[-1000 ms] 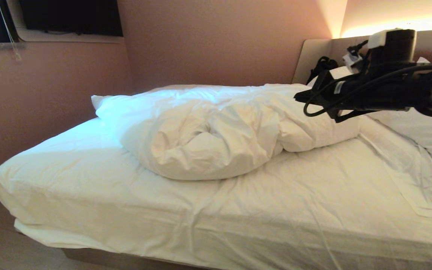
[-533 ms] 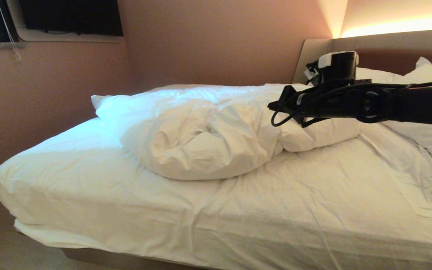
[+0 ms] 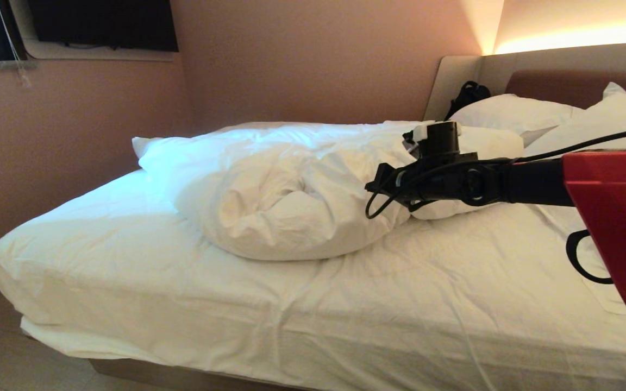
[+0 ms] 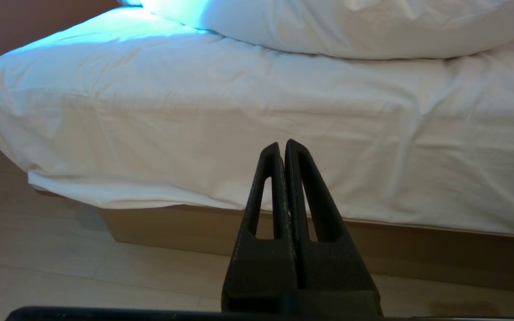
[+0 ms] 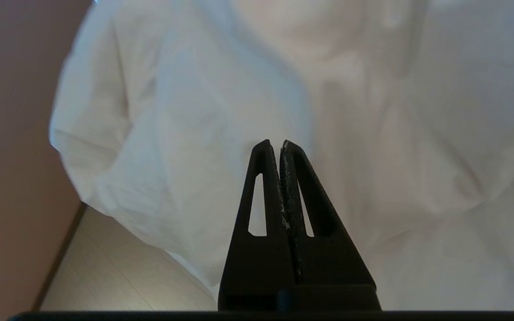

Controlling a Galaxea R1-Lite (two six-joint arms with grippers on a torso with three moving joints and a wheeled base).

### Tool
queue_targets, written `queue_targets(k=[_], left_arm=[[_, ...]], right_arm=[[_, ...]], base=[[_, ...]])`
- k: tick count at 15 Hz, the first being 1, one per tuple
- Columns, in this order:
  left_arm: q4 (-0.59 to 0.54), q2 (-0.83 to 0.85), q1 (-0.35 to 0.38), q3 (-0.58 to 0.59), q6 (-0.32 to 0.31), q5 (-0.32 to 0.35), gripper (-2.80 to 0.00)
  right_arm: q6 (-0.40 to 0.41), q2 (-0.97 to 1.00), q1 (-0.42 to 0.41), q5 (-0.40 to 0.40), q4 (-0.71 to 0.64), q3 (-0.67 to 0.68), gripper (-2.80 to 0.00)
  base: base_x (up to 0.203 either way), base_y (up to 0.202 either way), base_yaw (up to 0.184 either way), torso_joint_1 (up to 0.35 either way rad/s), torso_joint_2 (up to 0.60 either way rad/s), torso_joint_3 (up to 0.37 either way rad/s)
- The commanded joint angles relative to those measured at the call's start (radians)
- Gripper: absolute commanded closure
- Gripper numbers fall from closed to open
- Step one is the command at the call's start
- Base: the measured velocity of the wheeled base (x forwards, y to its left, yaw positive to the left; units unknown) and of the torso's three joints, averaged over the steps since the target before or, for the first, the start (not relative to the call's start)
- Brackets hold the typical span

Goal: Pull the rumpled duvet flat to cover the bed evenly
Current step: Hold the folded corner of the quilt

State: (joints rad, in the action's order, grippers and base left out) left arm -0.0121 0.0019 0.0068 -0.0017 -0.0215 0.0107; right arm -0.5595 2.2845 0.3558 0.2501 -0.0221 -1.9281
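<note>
duvet (image 3: 296,190) bunched in a puffy heap mid-bed (image 3: 128,304), reaching to foot end, far half of mattress; near half shows bare fitted sheet (image 3: 345,304). pillows (image 3: 508,111) at head, uncovered. r gripper (image 5: 274,143) out over the heap's headboard-side end, tips pressed together, holding nothing. whether it touches fabric: can't tell. l gripper (image 4: 281,143) parked low beside bed edge, also closed + empty. step, as i read it: reach/approach phase, no grasp yet. next move needs r jaws to part, then pinch a duvet edge or corner, not a mid-fold, before any pull toward foot end.
</note>
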Motion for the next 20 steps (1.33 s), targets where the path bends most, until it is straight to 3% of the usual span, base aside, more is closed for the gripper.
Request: queue_targets(k=[1,4,5,20], left_arm=[[0.000,0.000,-0.001,-0.001,0.000,0.000,0.00],[0.000,0.000,-0.001,0.000,0.000,-0.001,0.00],[0.000,0.000,-0.001,-0.001,0.000,0.000,0.00],[0.000,0.000,0.001,0.000,0.000,0.000,0.00]], right_arm=[[0.002,0.014,0.008,0.001,-0.002,0.001,0.00],[0.007,0.012,0.022,-0.037,-0.004,0.001,0.00],[0.010,0.010,0.030,-0.054,-0.004,0.002,-2.80],[0.032,0.094,0.070,-0.084,0.005,0.001,-2.80]], base=[[0.000,0.000,0.000,0.000,0.00,0.000],[0.000,0.000,0.000,0.000,0.00,0.000],[0.000,0.000,0.000,0.000,0.00,0.000],[0.000,0.000,0.000,0.000,0.00,0.000]])
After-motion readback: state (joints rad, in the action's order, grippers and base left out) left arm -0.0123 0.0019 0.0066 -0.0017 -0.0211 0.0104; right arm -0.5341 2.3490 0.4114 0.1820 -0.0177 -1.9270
